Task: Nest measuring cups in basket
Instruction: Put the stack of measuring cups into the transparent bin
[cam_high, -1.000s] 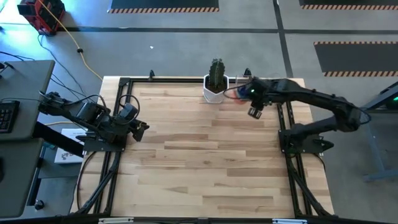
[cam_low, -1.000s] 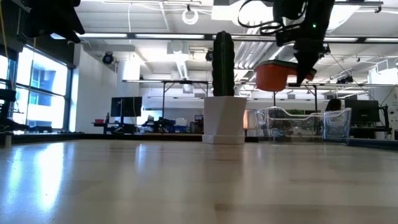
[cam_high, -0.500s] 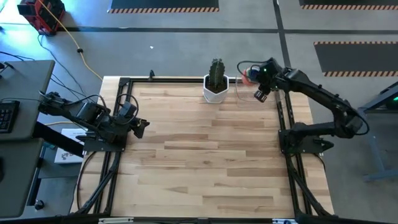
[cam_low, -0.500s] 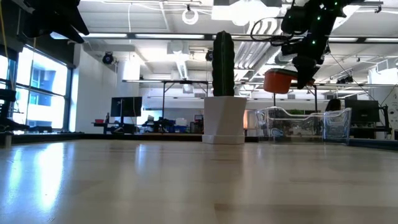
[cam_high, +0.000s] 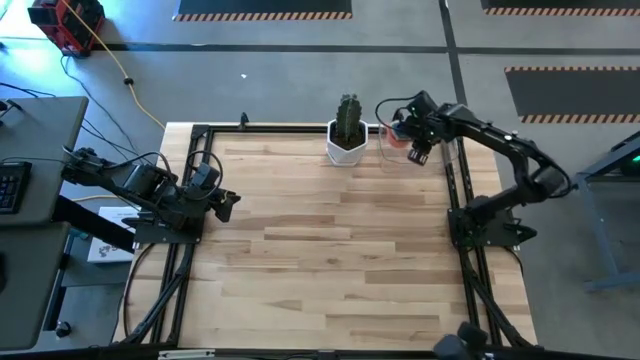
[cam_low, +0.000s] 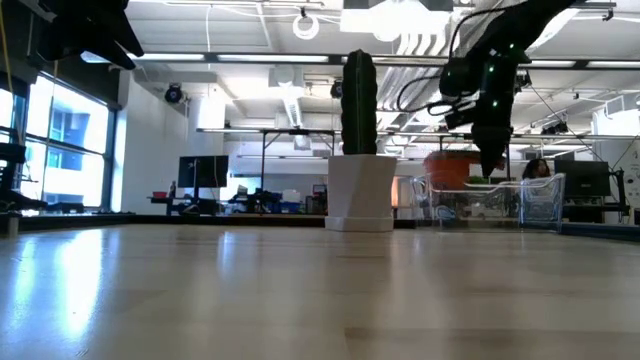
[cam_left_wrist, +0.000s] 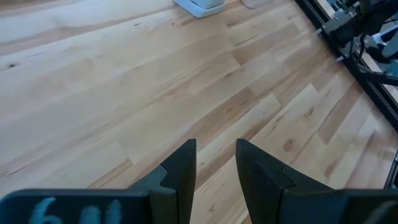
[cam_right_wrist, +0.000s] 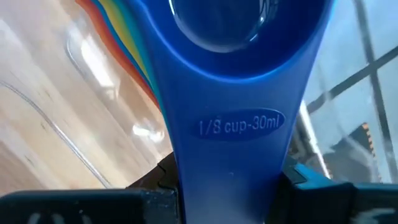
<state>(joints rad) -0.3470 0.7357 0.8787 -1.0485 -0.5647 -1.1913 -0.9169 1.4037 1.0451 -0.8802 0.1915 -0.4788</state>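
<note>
Several nested measuring cups form one stack, with a blue cup (cam_right_wrist: 239, 37) marked "1/8 cup-30ml" innermost and an orange-red cup (cam_low: 450, 168) outermost. The stack sits between the clear walls of the basket (cam_low: 535, 200), which stands at the table's far edge, right of the white cactus pot (cam_high: 346, 140). My right gripper (cam_high: 418, 152) is shut on the stack's handles over the basket (cam_high: 440, 150). My left gripper (cam_high: 228, 203) waits at the table's left edge, its fingers (cam_left_wrist: 186, 171) slightly apart and empty. My right gripper pinches the stacked handles near their free end, one dark finger (cam_right_wrist: 155, 177) on each side, with the blue handle (cam_right_wrist: 236, 130) facing the wrist camera. The fingers slant down from above. The cups hang forward of the fingers inside the basket; whether they touch its floor I cannot tell.
The cactus in its white pot (cam_low: 358, 190) stands just left of the basket. The black frame rail (cam_high: 455, 190) runs along the table's right side below my right arm. Bare wood (cam_high: 330, 250) fills the middle and near part of the table.
My right gripper has carried the cup stack toward the table's far edge and then down. The orange-red cup was above the basket's rim a second ago and now sits between the basket's walls. The gripper has stayed shut on the handles.
</note>
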